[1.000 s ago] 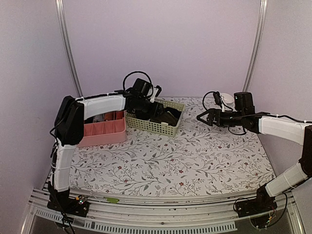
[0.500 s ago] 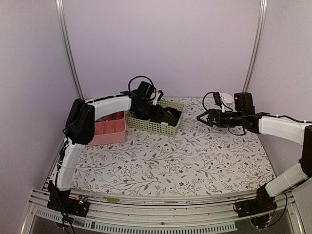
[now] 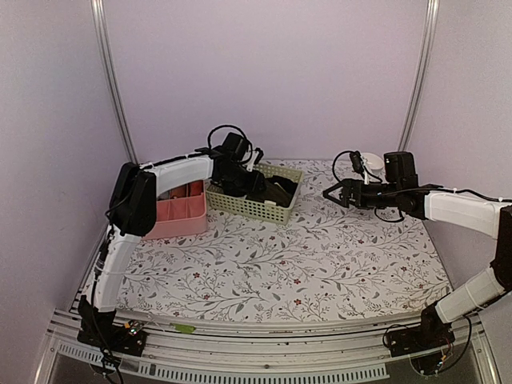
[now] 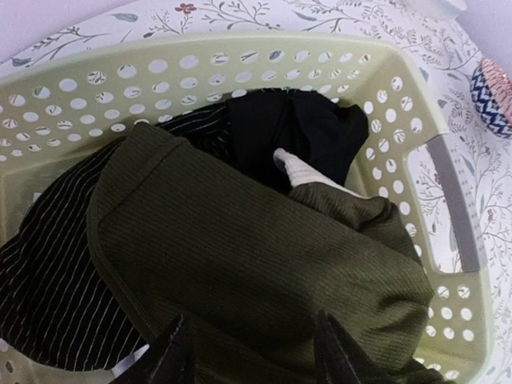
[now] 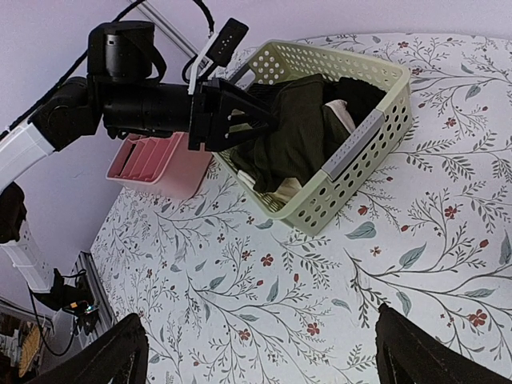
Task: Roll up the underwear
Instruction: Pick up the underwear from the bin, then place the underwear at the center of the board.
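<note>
Item: underwear (image 4: 264,256), olive-dark ribbed with cream waistband, topmost in perforated basket (image 4: 240,44); left pincer (image 4: 252,336) part-spread astride it, grip undeterminable; right pincer (image 3: 330,193) spread wide above worktop (image 3: 320,264); hazard: a shallow nip slips, or drags out the striped garment (image 4: 48,272) underneath.

The left arm (image 3: 136,200) swings its elbow right, toward the middle of the bench (image 3: 320,256), so it now covers the left end of the pink tray (image 3: 184,216). Its wrist sinks a little, setting the left gripper (image 4: 250,324) lower on the clothes (image 4: 240,240) in the basket (image 4: 240,40).
</note>
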`<state>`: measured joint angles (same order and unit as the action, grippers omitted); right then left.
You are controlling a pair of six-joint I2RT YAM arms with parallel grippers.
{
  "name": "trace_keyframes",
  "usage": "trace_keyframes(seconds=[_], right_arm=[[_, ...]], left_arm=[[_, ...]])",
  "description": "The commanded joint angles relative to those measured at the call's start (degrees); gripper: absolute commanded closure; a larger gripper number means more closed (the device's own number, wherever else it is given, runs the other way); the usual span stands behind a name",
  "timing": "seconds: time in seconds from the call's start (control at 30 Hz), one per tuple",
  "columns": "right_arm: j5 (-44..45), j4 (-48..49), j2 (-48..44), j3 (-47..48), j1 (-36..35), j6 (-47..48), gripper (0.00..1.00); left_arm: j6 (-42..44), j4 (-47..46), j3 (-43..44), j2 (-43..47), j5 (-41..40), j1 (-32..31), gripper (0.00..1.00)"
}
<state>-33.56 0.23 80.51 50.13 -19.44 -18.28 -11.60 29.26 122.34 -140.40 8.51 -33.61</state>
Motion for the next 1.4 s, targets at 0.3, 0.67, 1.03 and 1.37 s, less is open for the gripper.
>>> trace_keyframes(seconds=[0.3,0.67,1.03,1.37], right_arm=[[0.3,-0.4,-0.9,-0.1,0.2,0.7,0.01],[0.3,-0.4,-0.9,-0.1,0.2,0.7,0.01],[-0.2,-0.3,-1.0,-0.1,0.2,0.5,0.01],[-1.4,-0.9,-1.8,-0.7,0.2,1.0,0.01]], left_arm=[[-0.4,0.7,3.9,-2.3,2.6,0.3,0.81],[0.5,-3.3,1.6,9.7,-1.3,0.3,1.0],[1.3,-8.3,-2.1,18.9,3.0,0.1,1.0],[2.5,-17.2,-22.8,37.3,17.8,-4.8,1.0]])
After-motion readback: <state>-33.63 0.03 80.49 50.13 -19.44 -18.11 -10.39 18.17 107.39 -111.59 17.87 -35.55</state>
